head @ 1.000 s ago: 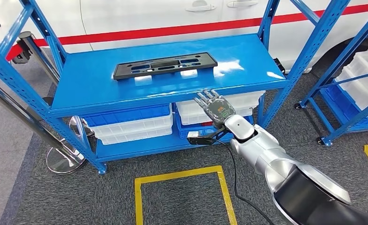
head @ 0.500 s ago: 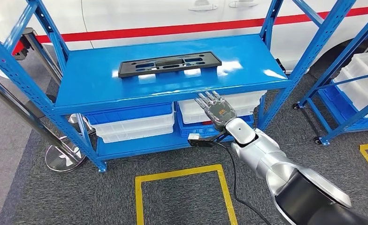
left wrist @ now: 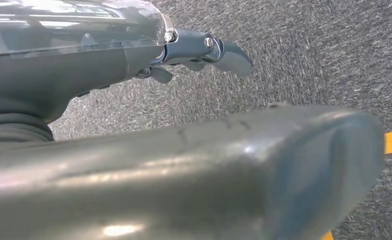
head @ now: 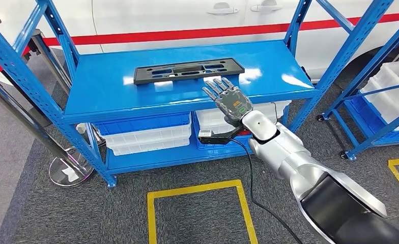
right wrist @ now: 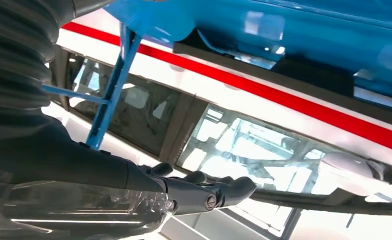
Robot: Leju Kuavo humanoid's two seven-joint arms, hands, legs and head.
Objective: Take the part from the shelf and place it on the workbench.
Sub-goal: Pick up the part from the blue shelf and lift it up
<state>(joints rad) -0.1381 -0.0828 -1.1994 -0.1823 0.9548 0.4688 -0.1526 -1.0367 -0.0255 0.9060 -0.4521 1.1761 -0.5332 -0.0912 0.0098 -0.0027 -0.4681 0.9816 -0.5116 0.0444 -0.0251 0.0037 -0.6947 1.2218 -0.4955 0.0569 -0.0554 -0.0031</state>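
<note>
head view: right hand [head: 228, 99], fingers spread and holding nothing, hovers near the black part [head: 189, 70] on the shelf [head: 111, 96]; a careless reach could push it backward.

A long, flat black plastic part [head: 188, 71] lies on the top board of the blue shelf [head: 106, 96], face up, its length running roughly parallel to the shelf's front edge. Several rectangular cut-outs pierce it, and the blue board shows through them. The part sits toward the back of the board, about midway between the shelf's left and right edges, tilted slightly so that its right end sits a little farther back.
</note>
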